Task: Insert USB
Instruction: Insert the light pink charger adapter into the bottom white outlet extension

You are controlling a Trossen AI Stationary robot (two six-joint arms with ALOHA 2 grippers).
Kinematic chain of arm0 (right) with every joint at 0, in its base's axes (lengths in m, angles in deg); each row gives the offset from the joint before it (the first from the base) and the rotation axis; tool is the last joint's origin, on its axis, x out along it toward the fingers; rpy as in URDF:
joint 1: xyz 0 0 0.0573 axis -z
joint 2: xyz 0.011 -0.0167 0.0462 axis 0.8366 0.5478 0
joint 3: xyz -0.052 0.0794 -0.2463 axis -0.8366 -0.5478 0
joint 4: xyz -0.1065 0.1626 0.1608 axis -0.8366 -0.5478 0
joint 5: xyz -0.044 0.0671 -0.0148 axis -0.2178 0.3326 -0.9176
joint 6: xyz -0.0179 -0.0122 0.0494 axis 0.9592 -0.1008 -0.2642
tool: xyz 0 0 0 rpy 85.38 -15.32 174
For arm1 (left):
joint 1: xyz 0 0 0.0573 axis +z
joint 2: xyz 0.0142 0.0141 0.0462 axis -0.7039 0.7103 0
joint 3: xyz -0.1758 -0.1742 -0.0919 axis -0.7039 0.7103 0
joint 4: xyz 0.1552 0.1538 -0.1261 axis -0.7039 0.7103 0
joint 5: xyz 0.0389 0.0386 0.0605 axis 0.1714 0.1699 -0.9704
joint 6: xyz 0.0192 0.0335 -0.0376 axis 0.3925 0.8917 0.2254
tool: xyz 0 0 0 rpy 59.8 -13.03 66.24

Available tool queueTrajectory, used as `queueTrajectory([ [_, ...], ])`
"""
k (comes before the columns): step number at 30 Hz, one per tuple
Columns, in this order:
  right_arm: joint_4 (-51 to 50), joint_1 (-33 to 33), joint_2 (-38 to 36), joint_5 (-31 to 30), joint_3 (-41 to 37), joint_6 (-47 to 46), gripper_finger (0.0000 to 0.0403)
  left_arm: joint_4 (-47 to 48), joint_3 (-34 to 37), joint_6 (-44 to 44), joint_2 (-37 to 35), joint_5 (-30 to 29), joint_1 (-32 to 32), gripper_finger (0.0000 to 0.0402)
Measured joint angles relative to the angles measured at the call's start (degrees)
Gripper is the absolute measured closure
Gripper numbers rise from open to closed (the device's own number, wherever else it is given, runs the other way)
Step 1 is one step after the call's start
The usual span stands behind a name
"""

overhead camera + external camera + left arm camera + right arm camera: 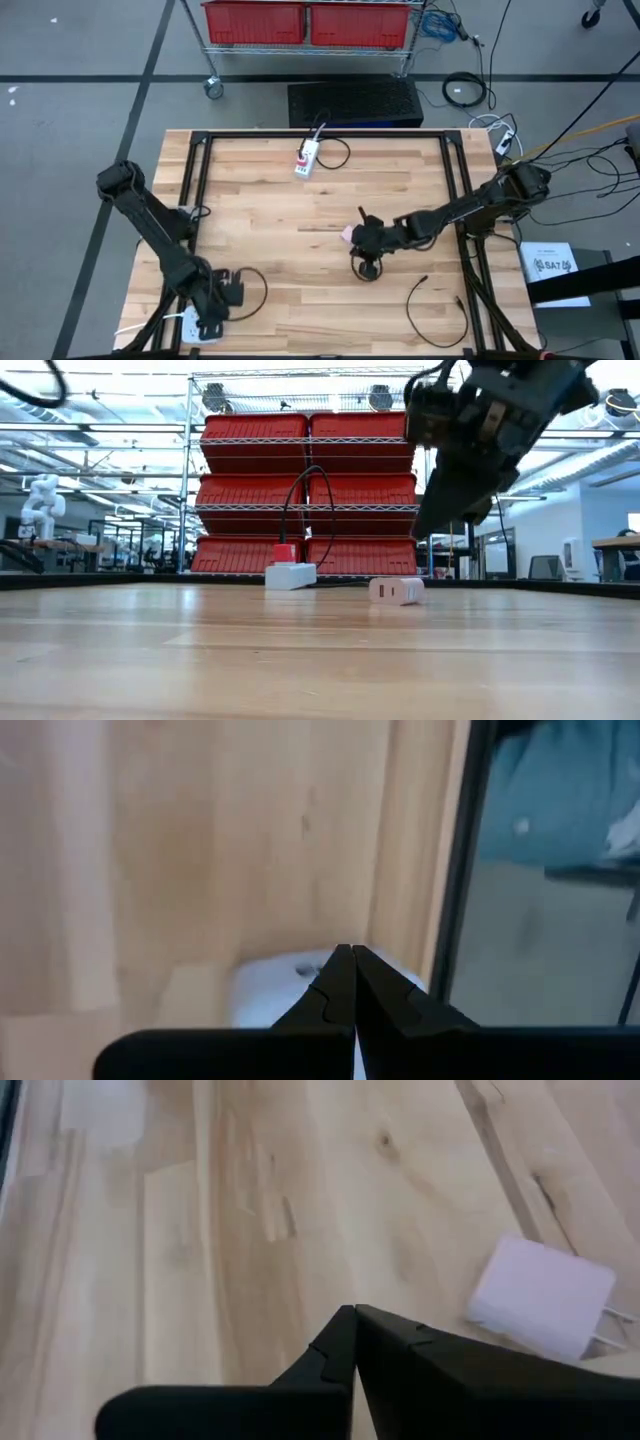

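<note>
Your right pincer (352, 240) hangs above the middle of the light wooden plank surface (260, 220), its two dark fingers (345, 1345) pressed together with nothing between them. Just beside it, on the surface, lies the small white block-shaped USB charger (541, 1295); the right wrist view shows its two metal prongs sticking out from one end, and the low view shows the same charger (396, 590) lying on its side with two ports facing the camera. Your left pincer (212, 318) sits at the near left corner of the surface, fingers (345, 982) also pressed together, directly over a white rounded object (275, 988) close to the black frame rail at the surface edge; you cannot tell from these views whether it touches that object. At the far side of the surface rests the white power strip with a red plug block on it, its black cord (338, 150) looping off beside it. A loose thin black cable (432, 308) curls on the surface near the right front edge, well apart from the charger. Red plastic bins (305, 490) fill the wire shelving behind.
</note>
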Motion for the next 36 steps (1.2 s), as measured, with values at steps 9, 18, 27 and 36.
queueTrajectory([
  [9, -0.39, -3.69, -0.02, -2.81, 0.44, -10.52, 0.0403, -0.32, -3.86, -5.72, 10.52, 6.55, -6.87, 0.0401],
  [18, -1.10, -4.09, 2.34, -11.89, 0.52, -17.95, 0.0403, -5.79, -4.27, -3.26, 15.59, 4.24, -7.85, 0.0401],
  [27, 4.89, -2.67, 6.91, -12.98, 0.67, -16.76, 0.0403, -8.70, -4.20, 10.79, 15.98, -9.00, -0.86, 0.0401],
  [36, -4.16, -3.24, 6.88, -13.89, 8.36, -11.51, 0.0403, -13.42, -3.66, 27.94, 16.58, -23.08, 9.25, 0.0401],
])
